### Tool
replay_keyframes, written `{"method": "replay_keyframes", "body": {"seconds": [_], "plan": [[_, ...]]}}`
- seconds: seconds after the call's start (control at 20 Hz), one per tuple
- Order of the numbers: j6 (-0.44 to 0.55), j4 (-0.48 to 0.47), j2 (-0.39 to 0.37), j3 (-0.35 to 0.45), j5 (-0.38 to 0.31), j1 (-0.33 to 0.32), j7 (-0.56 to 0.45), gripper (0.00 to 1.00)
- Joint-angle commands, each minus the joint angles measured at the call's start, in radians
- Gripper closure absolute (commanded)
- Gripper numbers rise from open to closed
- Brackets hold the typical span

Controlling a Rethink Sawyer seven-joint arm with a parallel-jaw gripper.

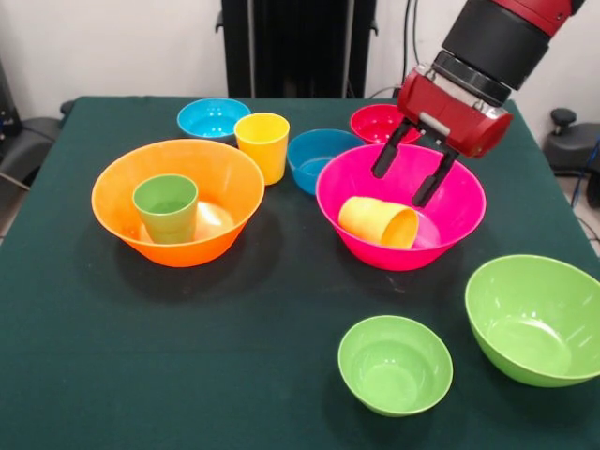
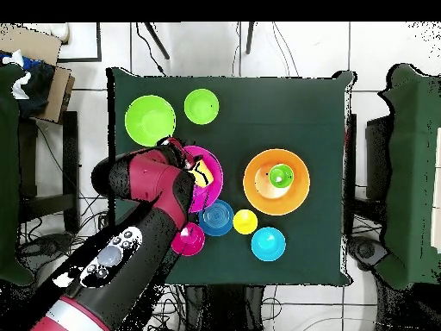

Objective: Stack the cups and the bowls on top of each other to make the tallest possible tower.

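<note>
My gripper [image 1: 405, 185] hangs open over the large hot pink bowl [image 1: 441, 232], fingers apart and empty. An orange-yellow cup [image 1: 377, 221] lies on its side inside that bowl, just below and left of the fingertips. The green cup [image 1: 166, 207] stands upright in the large orange bowl [image 1: 112, 183]. A yellow cup [image 1: 262, 144] stands upright on the cloth. Behind it sit the light blue bowl and the red-pink bowl [image 1: 377, 122], with the darker blue bowl beside it. A small lime green bowl [image 1: 395, 364] and a large lime green bowl [image 1: 534, 319] rest in front. In the overhead view the arm covers most of the pink bowl [image 2: 212, 177].
The dark green table [image 1: 262, 319] ends close behind the back row of bowls. Other green-covered tables stand at both sides of the table and cables lie on the floor around it.
</note>
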Motion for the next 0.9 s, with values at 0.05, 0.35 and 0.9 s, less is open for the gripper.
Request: {"method": "replay_keyframes", "body": {"seconds": [0.05, 0.35, 0.9], "plan": [[0.112, 0.04, 0.02, 0.142, -0.047, 0.031, 0.104, 0.0], [0.079, -0.004, 0.061, 0.144, -0.036, 0.004, 0.103, 0.0], [-0.067, -0.021, 0.119, 0.176, -0.036, -0.024, 0.095, 0.0]]}}
